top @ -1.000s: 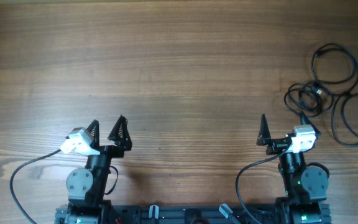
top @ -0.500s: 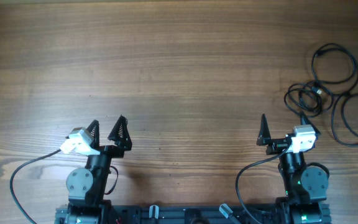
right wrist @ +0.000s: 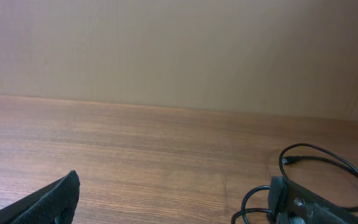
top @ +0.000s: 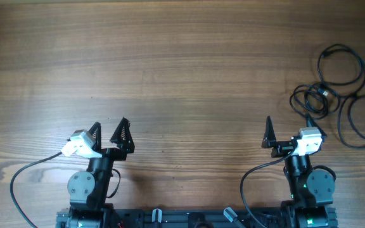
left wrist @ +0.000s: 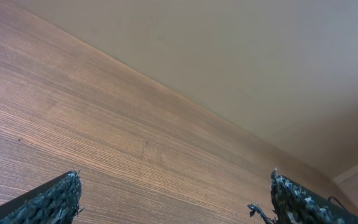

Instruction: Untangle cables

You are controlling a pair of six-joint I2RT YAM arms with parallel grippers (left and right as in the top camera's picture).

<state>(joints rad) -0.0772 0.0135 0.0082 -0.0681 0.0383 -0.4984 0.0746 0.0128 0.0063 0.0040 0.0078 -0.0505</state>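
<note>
Overhead bench (top: 182, 63): wood-grain top fills the view, with both arm bases along its near edge.
Overhead cables (top: 322, 92): thin black cords by the bench's right edge, between the near-right and far-right corners. They are bunched at a small knot, with loose loops spreading toward the far edge and the right edge.
Overhead left pincer (top: 109, 123): released, jaws spread wide with nothing between them. It sits toward the near-left corner, well apart from the cables.
Overhead right pincer (top: 289, 120): released, jaws wide and holding nothing. It sits toward the near-right corner, and its right fingertip is just beside the nearest loop; contact cannot be told.
Left wrist fingers (left wrist: 51, 200): two dark tips at the bottom corners, far apart, with bare bench between them.
Left wrist wall (left wrist: 241, 56): plain beige, meeting the bench's far edge.
Left wrist cables: a small dark scrap just inside the right-hand tip, too small to read.
Right wrist fingers (right wrist: 51, 198): spread wide with bench and some cable strands between them.
Right wrist cables: one loop with a plug end (right wrist: 288, 160) arcs over the right-hand finger, and more strands lie at that finger's inner side; touching or not cannot be told.
</note>
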